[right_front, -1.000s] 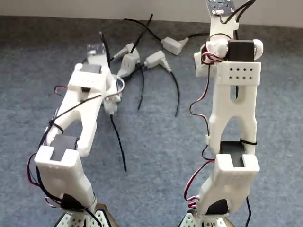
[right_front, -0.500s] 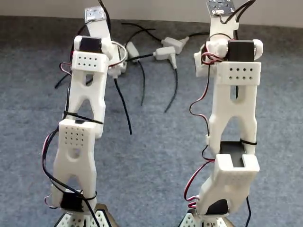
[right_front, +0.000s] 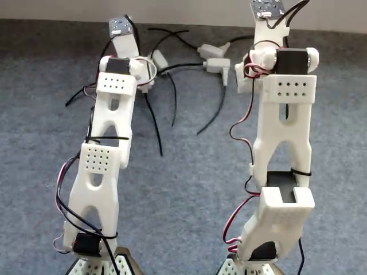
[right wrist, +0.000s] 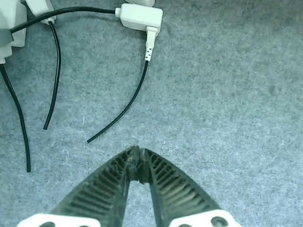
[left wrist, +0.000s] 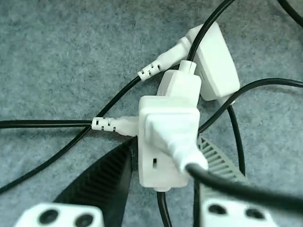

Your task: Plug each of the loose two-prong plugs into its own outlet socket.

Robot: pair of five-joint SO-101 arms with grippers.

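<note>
My left gripper (left wrist: 166, 142) is open around a white outlet socket block (left wrist: 163, 156), its black fingers (left wrist: 106, 177) on both sides. A white two-prong plug (left wrist: 177, 85) with a black cord sits at the block's far end; another cord leaves its top face. A second white adapter (left wrist: 215, 66) lies just beyond, touching the cluster. In the high view this left gripper (right_front: 142, 75) is at the back of the table among tangled cords. My right gripper (right wrist: 138, 158) hovers shut over bare carpet with nothing in it. Beyond it lies a white plug piece (right wrist: 140, 16) with a loose cord.
Grey carpet (right_front: 189, 172) covers the table. Black cords (right_front: 172, 103) trail from the back toward the middle. Two white plug pieces (right_front: 215, 57) lie between the arms at the back. The right arm (right_front: 284, 114) stretches up the right side. The wall edge runs close behind.
The left arm has stretched out toward the back and swung right, carrying the white block. The cords and the white plug pieces were dragged rightward. The right arm has not moved.
</note>
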